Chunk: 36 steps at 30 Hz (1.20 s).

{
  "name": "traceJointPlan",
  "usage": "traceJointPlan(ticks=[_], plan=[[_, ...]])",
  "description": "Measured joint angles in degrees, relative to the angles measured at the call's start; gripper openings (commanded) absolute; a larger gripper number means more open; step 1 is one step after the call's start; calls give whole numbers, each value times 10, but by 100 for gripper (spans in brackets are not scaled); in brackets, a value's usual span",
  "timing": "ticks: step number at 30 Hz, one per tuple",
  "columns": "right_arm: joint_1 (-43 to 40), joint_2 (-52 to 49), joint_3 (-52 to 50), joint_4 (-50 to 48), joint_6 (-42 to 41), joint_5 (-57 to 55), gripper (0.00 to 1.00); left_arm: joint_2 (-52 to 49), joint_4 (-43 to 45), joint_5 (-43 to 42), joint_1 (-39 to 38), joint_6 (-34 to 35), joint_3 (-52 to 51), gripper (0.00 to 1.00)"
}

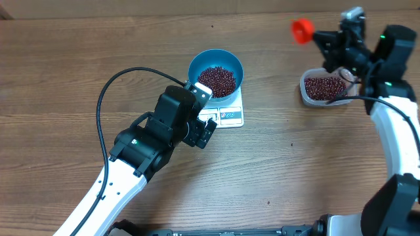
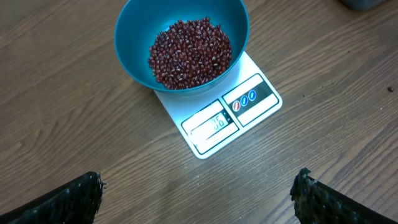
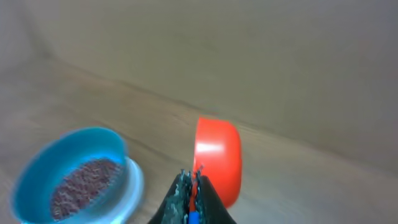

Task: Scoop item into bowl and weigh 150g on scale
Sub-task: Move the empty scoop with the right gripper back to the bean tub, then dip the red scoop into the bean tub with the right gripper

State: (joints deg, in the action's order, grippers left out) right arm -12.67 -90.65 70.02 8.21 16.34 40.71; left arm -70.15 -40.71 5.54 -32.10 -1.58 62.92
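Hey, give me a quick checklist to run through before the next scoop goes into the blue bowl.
1. Round blue bowl seated on white flat kitchen scale: ok.
2. Small dark red beans inside bowl, none spilled beside scale: no, one stray bean on table.
3. Display shows target weight: cannot tell, digits blurred.
4. Right pincer shut on orange plastic scoop: ok.
5. Left pincer open, clear of bowl: ok.

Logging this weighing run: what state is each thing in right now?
Blue bowl: on the scale, part-filled with beans.
Scale: display on, digits unreadable.
Clear tub: holds beans.
Orange scoop: raised, gripped by right gripper.
Right gripper: shut on scoop.
Left gripper: open, empty.
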Motion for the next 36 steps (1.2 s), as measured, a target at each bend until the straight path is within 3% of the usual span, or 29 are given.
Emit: traceJointPlan(ticks=[8,13,25,36], plan=[[-38,13,-1,209,40,-191,4,0,0,0,0,0,0,100],[-37,13,-1,288,81,-285,4,0,0,0,0,0,0,100],[-37,-60,-1,264,92,-334,4,0,0,0,0,0,0,100],[-36,-88,-1,260,72,-271,4,0,0,0,0,0,0,100]])
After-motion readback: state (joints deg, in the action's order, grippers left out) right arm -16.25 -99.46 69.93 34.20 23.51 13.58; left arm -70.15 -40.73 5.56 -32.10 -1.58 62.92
